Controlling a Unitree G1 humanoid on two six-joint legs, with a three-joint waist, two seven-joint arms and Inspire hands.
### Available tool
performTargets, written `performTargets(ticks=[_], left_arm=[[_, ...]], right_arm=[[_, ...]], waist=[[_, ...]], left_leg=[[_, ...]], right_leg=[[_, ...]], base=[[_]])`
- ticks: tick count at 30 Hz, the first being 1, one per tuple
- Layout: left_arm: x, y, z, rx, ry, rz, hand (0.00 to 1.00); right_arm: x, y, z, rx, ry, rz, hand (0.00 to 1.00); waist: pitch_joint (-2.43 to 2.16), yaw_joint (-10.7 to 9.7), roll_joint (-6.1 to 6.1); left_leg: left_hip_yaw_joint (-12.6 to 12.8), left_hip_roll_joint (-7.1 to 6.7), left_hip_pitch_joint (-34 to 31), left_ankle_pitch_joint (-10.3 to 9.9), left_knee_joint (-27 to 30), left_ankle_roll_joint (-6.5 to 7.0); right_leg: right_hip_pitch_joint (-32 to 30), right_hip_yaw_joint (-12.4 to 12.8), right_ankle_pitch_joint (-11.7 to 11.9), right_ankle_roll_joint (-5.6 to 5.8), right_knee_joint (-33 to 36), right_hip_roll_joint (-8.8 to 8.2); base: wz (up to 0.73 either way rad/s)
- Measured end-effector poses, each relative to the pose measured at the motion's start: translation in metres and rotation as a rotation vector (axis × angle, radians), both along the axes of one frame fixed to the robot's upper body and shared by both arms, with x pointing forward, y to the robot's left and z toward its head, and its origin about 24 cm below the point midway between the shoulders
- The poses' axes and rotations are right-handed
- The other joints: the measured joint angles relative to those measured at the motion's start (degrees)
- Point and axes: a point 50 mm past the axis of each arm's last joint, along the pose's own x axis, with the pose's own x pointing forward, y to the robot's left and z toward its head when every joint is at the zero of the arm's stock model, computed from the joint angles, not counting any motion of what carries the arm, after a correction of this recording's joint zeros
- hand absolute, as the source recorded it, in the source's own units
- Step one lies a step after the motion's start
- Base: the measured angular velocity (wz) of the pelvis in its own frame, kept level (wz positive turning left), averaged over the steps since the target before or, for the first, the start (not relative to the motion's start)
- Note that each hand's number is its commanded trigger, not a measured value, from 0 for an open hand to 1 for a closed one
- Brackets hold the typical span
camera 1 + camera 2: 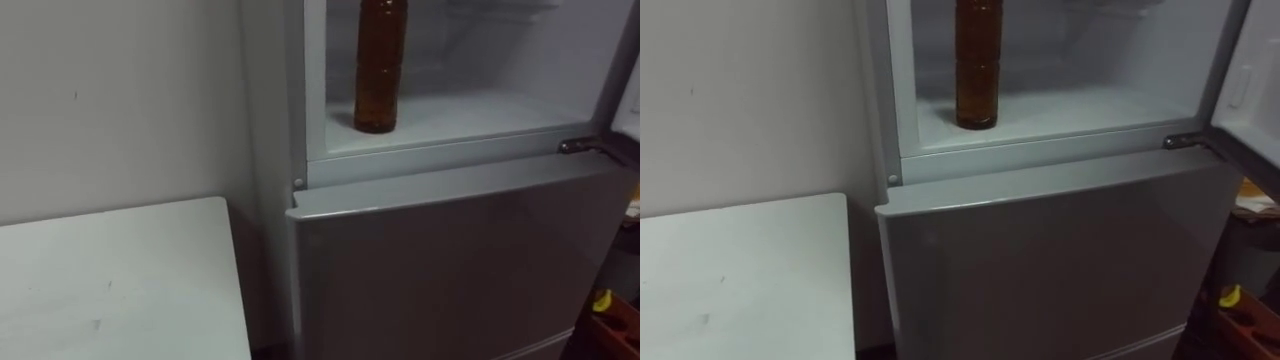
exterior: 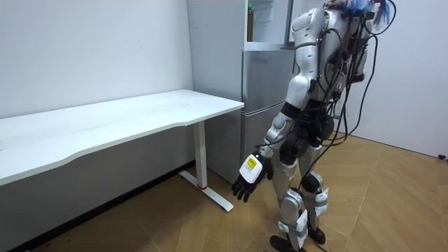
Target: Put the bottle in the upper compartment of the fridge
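A brown bottle stands upright on the white floor of the upper fridge compartment, near its left front corner. Its top runs out of the picture. The upper door hangs open at the right. In the room view I stand facing the fridge, close to it. My left hand hangs low beside my leg, fingers relaxed and holding nothing, well away from the bottle.
The lower fridge door is closed. A white table stands against the wall, right beside the fridge's left side. Small yellow and orange things lie low on the right, behind the open door.
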Motion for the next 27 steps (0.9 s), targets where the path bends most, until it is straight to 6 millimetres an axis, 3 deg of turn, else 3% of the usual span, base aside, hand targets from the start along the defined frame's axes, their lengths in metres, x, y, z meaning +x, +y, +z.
performTargets(ticks=[11,27], left_arm=[[0.001,-0.001,-0.001,-0.002,-0.004,-0.003,0.00],[0.003,0.000,0.000,0.009,-0.007,-0.005,0.00]], right_arm=[[-0.001,0.002,0.009,-0.080,0.024,-0.016,0.00],[0.007,0.012,0.012,-0.175,0.079,0.016,0.00]], waist=[[0.31,1.1,-1.18],[0.22,1.8,-0.89]], left_leg=[[0.3,-0.07,-0.2,0.0,0.7,0.00],[0.3,0.17,-0.3,-0.1,0.6,-0.22]], right_leg=[[-0.5,0.1,-0.4,-0.06,-0.4,-0.12],[-0.5,0.0,-0.3,-0.22,-0.3,0.11]], base=[[0.00],[0.00]])
